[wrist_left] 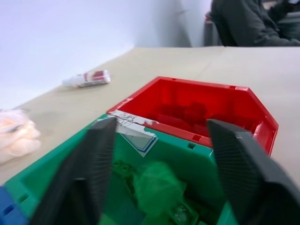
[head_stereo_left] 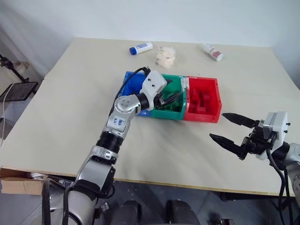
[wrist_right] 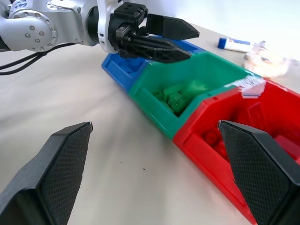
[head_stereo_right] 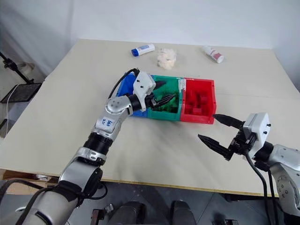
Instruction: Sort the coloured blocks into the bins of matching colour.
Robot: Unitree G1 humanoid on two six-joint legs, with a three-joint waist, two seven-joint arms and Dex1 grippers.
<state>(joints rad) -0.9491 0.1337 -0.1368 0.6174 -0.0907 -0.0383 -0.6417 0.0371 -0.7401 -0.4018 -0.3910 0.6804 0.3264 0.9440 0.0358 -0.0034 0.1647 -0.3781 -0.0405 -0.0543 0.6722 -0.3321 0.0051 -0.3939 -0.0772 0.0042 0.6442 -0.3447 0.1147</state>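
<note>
The three joined bins (head_stereo_left: 202, 97) are seen mid-table, their row running nine to three o'clock: blue, green, red. The left gripper (head_stereo_left: 169, 97) is held over the green bin, jaws spread, empty. The right gripper (head_stereo_left: 230, 128) is held at four o'clock, jaws wide, empty.

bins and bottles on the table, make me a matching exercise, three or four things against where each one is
Things:
1. red square plastic bin
2. blue square plastic bin
3. whitish wad of tissue
4. open left tool

Places:
A. over the green square plastic bin
B. on the table's far side, between two white bottles
C. right end of the joined row
D. left end of the row

Pairs: 1-C, 2-D, 3-B, 4-A
</note>
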